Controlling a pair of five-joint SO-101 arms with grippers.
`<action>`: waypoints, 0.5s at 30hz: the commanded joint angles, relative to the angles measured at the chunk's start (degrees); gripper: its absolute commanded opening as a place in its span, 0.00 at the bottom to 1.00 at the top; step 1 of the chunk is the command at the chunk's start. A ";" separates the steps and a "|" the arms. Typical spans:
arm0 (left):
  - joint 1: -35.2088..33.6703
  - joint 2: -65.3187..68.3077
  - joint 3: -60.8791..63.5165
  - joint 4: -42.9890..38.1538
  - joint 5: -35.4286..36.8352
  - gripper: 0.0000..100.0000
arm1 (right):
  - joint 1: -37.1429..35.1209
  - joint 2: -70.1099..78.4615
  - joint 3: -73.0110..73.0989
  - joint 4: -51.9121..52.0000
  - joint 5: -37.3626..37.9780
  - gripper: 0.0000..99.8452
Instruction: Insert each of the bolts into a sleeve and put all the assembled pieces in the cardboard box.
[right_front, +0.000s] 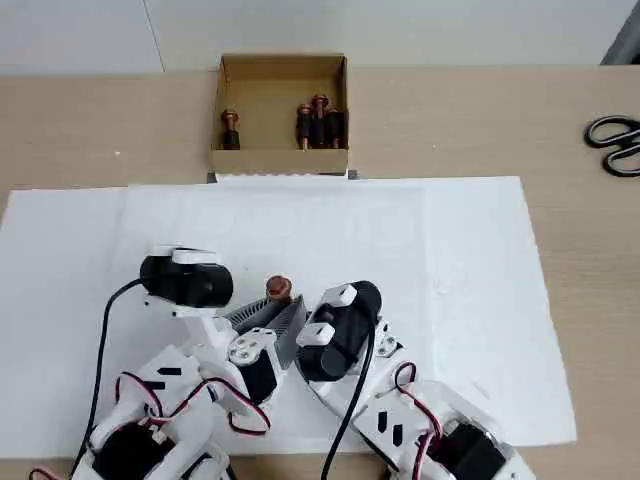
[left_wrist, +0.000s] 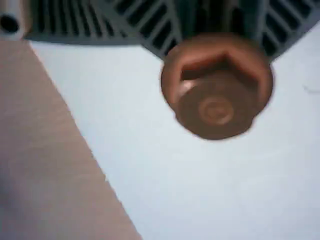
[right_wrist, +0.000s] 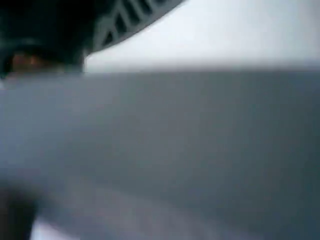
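Both arms sit at the near edge of the table (right_front: 100, 120), over a white paper sheet (right_front: 450, 280) that covers most of the near half.

Left gripper (right_front: 262, 312) and right gripper (right_front: 293, 328) meet close together near the middle of the sheet's near half. Grip state can't be told for either: the arm bodies cover them from above, and the wrist views are too close and too blurred.

One copper bolt (right_front: 279, 290) is right at the meeting grippers, on their far side, head up. In the left wrist view the bolt (left_wrist: 217, 90) is seen end-on, touching a ribbed grey gripper part, with the paper (left_wrist: 200, 190) behind it and bare table (left_wrist: 40, 175) to one side. Held or just touched: can't tell.

The right wrist view is mostly a blurred grey surface very close to the lens, with some ribbed grey and a small copper spot at one corner.

Box (right_front: 283, 70) stands at the far edge of the sheet, left of its middle, open on top. Inside are assembled pieces: one (right_front: 230, 128) by the left wall, and a tight cluster (right_front: 318, 122) by the right wall, all lying down.

Scissors (right_front: 612, 145) lie at the right edge of the table, off the sheet.
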 joint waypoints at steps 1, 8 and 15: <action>-0.09 -0.18 0.66 0.09 -1.67 0.01 | -0.04 -0.31 -0.53 -2.07 0.62 0.00; 0.09 -0.18 4.09 -0.18 -3.08 0.01 | -0.04 -0.31 -0.70 -2.07 0.62 0.00; -0.26 -0.18 4.09 -0.35 -4.40 0.17 | -0.04 -0.31 -0.70 -1.98 0.62 0.00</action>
